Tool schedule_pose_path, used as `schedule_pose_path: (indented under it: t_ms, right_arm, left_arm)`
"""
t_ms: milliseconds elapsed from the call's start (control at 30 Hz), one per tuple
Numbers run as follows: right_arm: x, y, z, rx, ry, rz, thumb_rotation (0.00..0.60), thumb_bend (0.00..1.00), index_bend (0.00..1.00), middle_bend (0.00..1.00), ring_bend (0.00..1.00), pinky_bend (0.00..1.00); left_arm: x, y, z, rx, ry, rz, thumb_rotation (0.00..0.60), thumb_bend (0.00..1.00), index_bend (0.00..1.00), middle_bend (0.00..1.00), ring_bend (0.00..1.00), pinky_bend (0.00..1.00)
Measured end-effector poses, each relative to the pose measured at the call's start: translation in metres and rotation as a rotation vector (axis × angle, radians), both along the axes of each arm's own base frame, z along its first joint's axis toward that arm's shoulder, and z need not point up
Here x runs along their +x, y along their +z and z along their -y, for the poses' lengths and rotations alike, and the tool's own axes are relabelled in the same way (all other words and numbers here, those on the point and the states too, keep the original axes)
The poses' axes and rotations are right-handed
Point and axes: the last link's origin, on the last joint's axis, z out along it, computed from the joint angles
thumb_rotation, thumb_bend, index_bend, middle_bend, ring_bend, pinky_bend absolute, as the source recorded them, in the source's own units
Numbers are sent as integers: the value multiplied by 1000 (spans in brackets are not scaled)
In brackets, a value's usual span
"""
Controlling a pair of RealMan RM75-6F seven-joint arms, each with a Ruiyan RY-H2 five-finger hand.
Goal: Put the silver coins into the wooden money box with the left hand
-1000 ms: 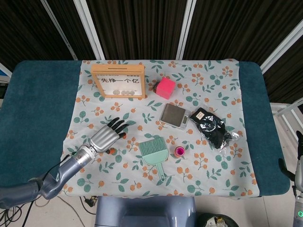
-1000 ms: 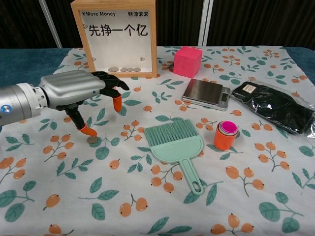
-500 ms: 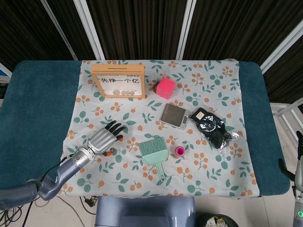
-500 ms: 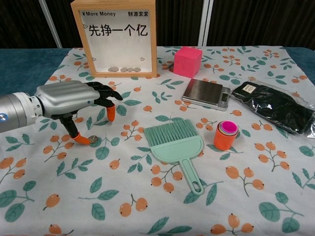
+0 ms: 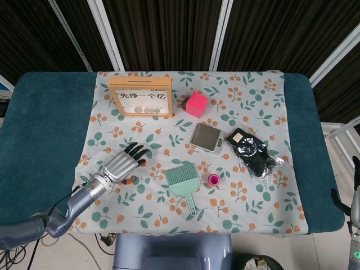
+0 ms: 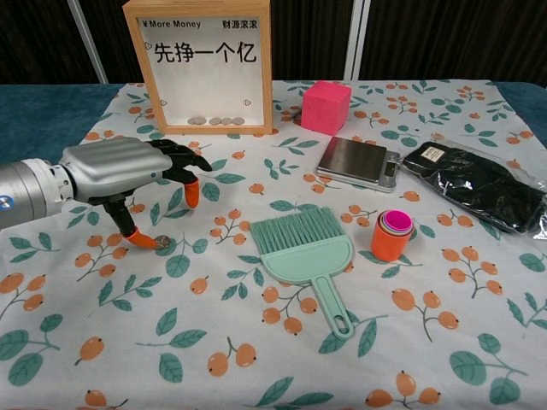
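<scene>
The wooden money box [image 6: 201, 64] is stood upright at the far left of the floral cloth [image 6: 282, 342], its clear front showing several coins already lying inside. The left hand [image 6: 128, 171] is held low over the cloth, well short of the box, fingers spread and grasping nothing, thumb tip set just beside the silver coin [image 6: 159, 242], which lies flat, presumably so it can be pinched up.

Bare cloth between left hand [image 6: 128, 166] and wooden money box [image 6: 201, 64]; brush [image 6: 306, 248] aside.
</scene>
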Motion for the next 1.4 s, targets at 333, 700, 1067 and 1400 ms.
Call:
schedule_pose_path:
  t_ms: [333,700,1067,1400]
  right_arm:
    - [0,0,0,0,2,-3,600,358,56,21,0,0]
    - [0,0,0,4,4,-5,600,358,55,21,0,0]
    - [0,0,0,3,6,-7,600,358,55,20,0,0]
    - [0,0,0,6,7,-8,600,358,55,21,0,0]
  left_arm:
    - [0,-2,-1,-5,0,-11,600,16,366,67,0,0]
    - [0,-4,-2,-7,0,-18,600,16,366,67,0,0]
    - [-1,-5,-1,-15,8,-33,600,16,365,68,0,0]
    - [-2,-7,1,-27,7,-50,600,16,387,69,0,0]
